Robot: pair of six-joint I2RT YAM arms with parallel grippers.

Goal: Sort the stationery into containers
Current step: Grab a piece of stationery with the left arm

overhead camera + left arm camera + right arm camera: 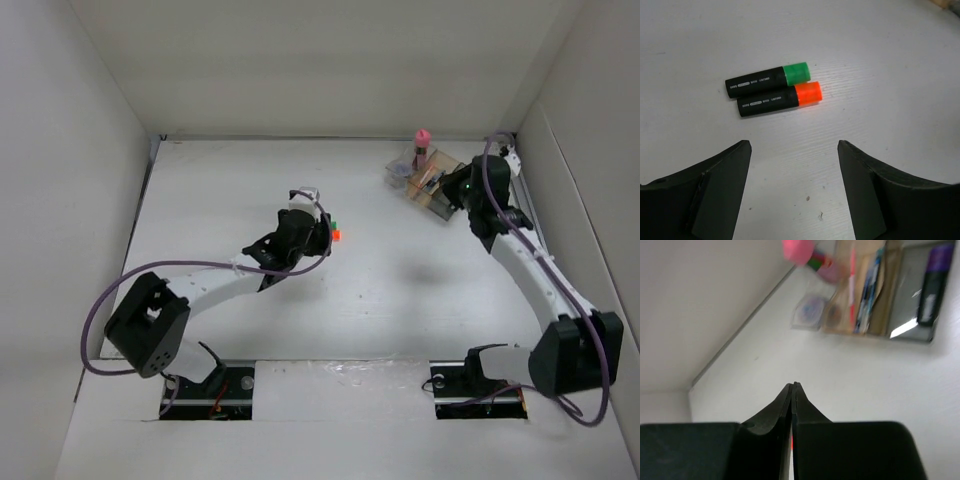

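Two short black markers lie side by side on the table, one with a green end (767,81) and one with an orange end (780,100). My left gripper (794,147) is open and empty, hovering just short of them; in the top view it (320,236) sits beside their coloured ends (337,233). The translucent tray (875,333) holds the purple-ended marker (932,285), the blue-white pen (871,285), the pink-red pen (852,285) and the round grey jar (810,310). The pink-capped bottle (799,250) stands at its far side. My right gripper (794,385) is shut, a little back from the tray.
The tray (420,183) stands at the back right, close to the right wall (560,170) and the back wall (330,70). The pink-capped bottle (421,142) rises above it. Purple cables loop off both arms.
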